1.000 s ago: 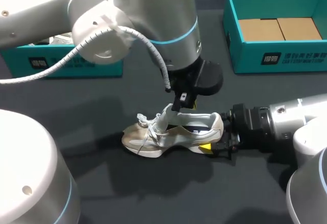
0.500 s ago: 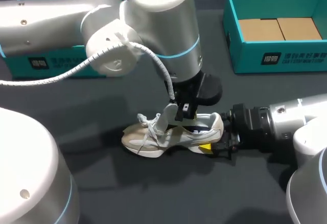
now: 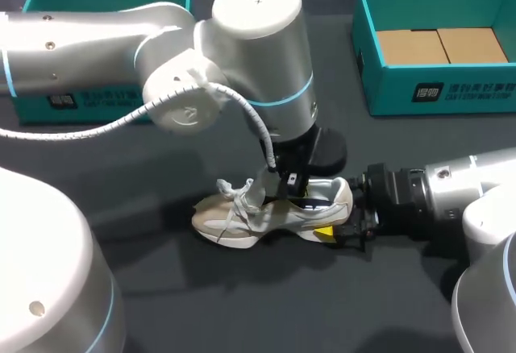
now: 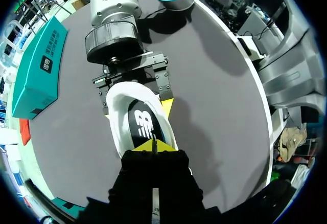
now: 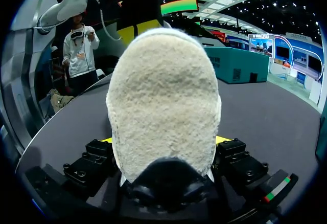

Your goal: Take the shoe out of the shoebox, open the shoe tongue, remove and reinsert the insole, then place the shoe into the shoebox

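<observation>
White shoe is lying mid-frame on bench, R gripper clamping its heel. L gripper, tips pinched together, is hanging over its opening.

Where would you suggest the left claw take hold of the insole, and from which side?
I'd pinch the insole at its rear edge, by the heel, coming straight down through the collar. The shoe stands upright, its heel held by the right claw, and only the insole's rear end lies exposed.

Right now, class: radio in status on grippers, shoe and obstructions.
left gripper shut, tips inside shoe opening; right gripper shut on its heel; shoe on table; shoebox open, no shoe inside.
</observation>
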Motion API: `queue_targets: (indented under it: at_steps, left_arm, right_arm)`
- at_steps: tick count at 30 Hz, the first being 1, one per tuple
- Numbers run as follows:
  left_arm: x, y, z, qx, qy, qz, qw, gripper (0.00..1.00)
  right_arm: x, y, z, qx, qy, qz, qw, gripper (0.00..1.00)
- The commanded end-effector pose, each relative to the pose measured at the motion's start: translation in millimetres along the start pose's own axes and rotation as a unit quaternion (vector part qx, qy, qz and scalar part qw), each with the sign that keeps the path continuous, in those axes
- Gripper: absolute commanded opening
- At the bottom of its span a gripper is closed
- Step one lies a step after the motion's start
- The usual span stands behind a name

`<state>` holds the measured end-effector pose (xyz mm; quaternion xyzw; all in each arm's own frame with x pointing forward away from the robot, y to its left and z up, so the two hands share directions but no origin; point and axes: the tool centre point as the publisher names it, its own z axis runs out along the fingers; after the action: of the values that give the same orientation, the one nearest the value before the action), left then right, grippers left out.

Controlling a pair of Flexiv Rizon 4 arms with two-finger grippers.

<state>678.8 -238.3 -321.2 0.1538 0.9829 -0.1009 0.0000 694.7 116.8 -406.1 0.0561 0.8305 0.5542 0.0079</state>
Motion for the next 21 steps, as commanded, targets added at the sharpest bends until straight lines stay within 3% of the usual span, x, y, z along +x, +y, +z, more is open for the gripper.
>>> queue_targets:
  at_steps: [1, 7, 13, 21]
  left_arm:
    - [-17.1, -6, 34, 0.003, 0.021, -0.006, 1.000, 0.00]
    - [-21.3, -6, 42, 0.001, 0.037, -0.016, 0.999, 0.00]
    - [-9.2, -2, 47, -0.012, 0.051, -0.008, 0.999, 0.00]
    - [3.3, 20, 54, -0.027, 0.065, -0.016, 0.997, 0.00]
  right_arm:
    - [-0.1, 0.8, 0, 0.002, 0.000, 0.000, 1.000, 0.00]
    - [-0.1, 0.8, 0, 0.002, 0.000, 0.000, 1.000, 0.00]
    - [-0.1, 0.8, 0, 0.002, 0.000, 0.000, 1.000, 0.00]
    - [-0.1, 0.8, 0, 0.002, 0.000, 0.000, 1.000, 0.00]
